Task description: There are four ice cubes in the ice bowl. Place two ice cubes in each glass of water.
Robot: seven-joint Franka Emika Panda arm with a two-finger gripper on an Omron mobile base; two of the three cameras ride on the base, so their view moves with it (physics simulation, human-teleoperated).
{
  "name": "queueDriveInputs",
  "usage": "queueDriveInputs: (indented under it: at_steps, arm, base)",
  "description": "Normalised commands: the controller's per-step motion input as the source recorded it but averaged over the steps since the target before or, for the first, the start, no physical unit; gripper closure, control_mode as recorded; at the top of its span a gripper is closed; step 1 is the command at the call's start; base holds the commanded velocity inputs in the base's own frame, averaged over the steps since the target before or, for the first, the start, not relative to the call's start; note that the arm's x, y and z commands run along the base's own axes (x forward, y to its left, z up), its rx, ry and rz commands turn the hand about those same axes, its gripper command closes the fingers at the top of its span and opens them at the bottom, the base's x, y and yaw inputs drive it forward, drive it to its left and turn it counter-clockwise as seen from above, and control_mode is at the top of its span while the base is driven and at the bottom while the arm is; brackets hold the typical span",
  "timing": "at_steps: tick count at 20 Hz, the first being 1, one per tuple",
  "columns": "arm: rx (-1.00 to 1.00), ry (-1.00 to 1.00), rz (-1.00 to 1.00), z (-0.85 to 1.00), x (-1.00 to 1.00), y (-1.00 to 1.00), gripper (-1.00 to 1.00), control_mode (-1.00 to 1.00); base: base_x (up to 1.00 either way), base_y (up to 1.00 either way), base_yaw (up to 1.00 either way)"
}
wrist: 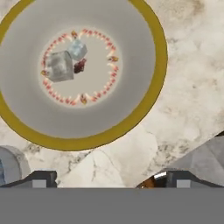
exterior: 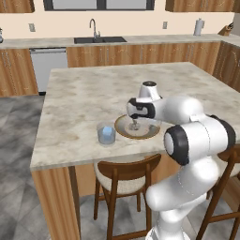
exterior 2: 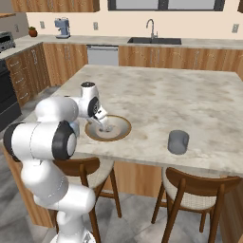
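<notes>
Surface: beige marble island top; wood sides; 2 wooden stools at near edge
Room: kitchen; sink and wood cabinets on rear wall; grey tile floor
Ice bowl: 1; near front edge of island; brown-yellow rim
Ice cubes: 2 in bowl centre, touching
Glasses: 2; one just left of bowl w/ blue ice inside; other well apart to right
Gripper: above bowl; jaws spread wide, holding nothing
</notes>
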Motion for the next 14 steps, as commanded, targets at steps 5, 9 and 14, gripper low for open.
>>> queueDriveInputs:
  at_steps: [5, 9, 14]
  arm:
    - [0.07, 0.0, 0.0, -0.18, 0.84, 0.0, -1.0, -1.0]
    - [0.0, 0.06, 0.0, 0.0, 0.7, -0.01, -1.0, -1.0]
    - [0.0, 0.13, 0.0, -0.21, 0.28, 0.0, -1.0, -1.0]
  base:
    - [0.0, 0.0, 0.0]
    - [0.0, 0.0, 0.0]
    - [0.0, 0.0, 0.0]
